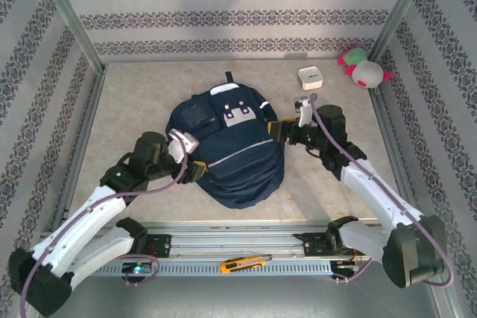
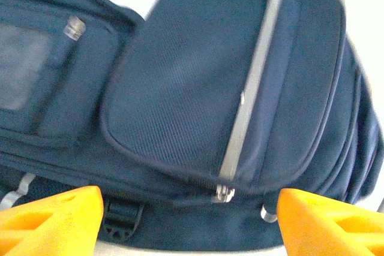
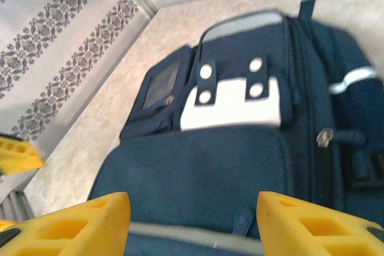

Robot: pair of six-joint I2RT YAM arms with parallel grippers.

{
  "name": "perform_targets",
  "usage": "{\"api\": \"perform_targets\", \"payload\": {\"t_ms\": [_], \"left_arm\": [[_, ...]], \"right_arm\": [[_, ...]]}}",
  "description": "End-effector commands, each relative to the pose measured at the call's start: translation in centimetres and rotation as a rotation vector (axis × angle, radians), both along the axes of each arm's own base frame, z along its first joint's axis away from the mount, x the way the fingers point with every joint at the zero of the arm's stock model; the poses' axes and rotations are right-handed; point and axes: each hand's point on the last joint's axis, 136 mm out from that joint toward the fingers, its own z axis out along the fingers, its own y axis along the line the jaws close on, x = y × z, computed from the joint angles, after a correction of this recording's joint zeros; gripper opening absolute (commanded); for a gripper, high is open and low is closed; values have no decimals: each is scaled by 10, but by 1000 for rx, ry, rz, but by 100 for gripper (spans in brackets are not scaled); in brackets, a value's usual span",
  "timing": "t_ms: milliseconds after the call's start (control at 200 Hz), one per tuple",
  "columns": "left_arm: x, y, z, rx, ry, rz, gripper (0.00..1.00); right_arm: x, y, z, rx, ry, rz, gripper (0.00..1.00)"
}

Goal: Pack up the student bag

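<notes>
Yellow fingers (image 2: 54, 220) of the left gripper (image 2: 192, 214) gape at the student bag (image 1: 227, 147), lying mid-way across the table (image 1: 134, 94). The right gripper (image 3: 192, 220), also apart, flanks it. The zip puller (image 2: 224, 194) appears closed, though blurred: pinch it squarely.

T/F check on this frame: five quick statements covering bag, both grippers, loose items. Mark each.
1. The student bag lies mid-table, front pockets up. True.
2. The left gripper is clamped on a zipper pull. False: its yellow fingers stand apart at the bag's edge and grip nothing.
3. The plush toy sits on top of the bag. False: it is in the far right corner, apart from the bag.
4. The right gripper is at the bag's right side, jaws open. True.
5. An orange utility knife lies on the rail between the arm bases. True.
</notes>
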Motion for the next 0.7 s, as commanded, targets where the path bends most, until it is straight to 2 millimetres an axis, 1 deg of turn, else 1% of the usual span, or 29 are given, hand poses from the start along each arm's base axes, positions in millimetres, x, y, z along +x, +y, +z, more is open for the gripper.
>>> {"api": "perform_targets", "payload": {"t_ms": [0,105,175,210,265,335,410,430,470,480,495,610,694], "left_arm": [[-27,6,-32,233,14,-301,76],[-23,7,-41,312,-10,-388,78],[-20,4,-46,328,-4,-417,78],[-15,3,-49,335,-14,-417,78],[-8,0,-52,337,-39,-418,78],[1,-7,-51,315,-75,-421,78],[6,-13,-54,298,-89,-433,77],[7,-13,-56,298,-89,-436,76],[7,-14,-59,306,-83,-449,72],[7,-15,-60,306,-82,-453,71],[7,-15,-62,308,-77,-457,70],[6,-19,-69,297,-56,-484,63],[0,-20,-72,289,-29,-510,52]], "right_arm": [[-32,5,-41,11,163,7,57],[-46,1,-61,28,246,-41,58],[-54,-5,-73,32,301,-76,58],[-60,-7,-80,33,328,-92,58],[-67,-11,-88,42,361,-115,58],[-76,-15,-97,43,392,-131,57],[-87,-19,-106,36,428,-145,57],[-89,-21,-108,34,438,-147,57],[-91,-22,-107,36,437,-152,57],[-95,-24,-116,28,457,-156,57],[-98,-25,-120,24,468,-159,57],[-105,-28,-132,39,503,-180,55],[-110,-27,-136,44,521,-176,53]]}}
